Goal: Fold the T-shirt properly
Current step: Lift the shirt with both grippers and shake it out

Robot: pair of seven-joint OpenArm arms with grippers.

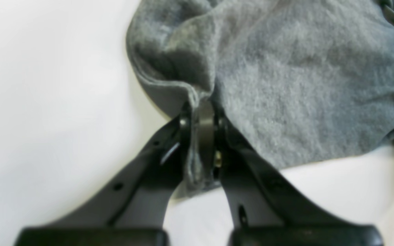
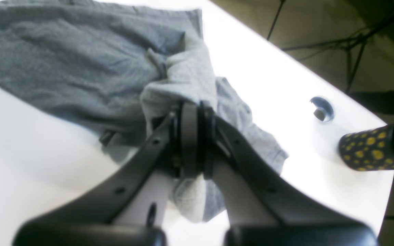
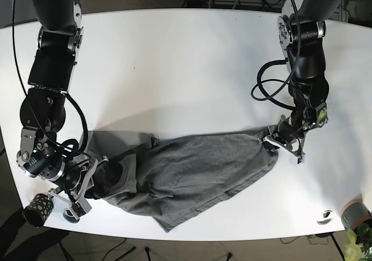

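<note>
A grey T-shirt (image 3: 186, 177) lies stretched and rumpled across the front of the white table (image 3: 174, 57). My left gripper (image 1: 202, 112) is shut on the shirt's edge (image 1: 286, 85); in the base view it (image 3: 278, 139) holds the shirt's right end. My right gripper (image 2: 192, 112) is shut on a bunched fold of the shirt (image 2: 80, 58); in the base view it (image 3: 93, 171) holds the shirt's left end, well above the table.
A black cup with yellow spots (image 2: 376, 147) lies at the table's front corner (image 3: 36, 208), next to a round hole (image 2: 322, 109) in the tabletop. Another hole (image 3: 325, 217) and a grey pot (image 3: 356, 212) sit at the front right corner.
</note>
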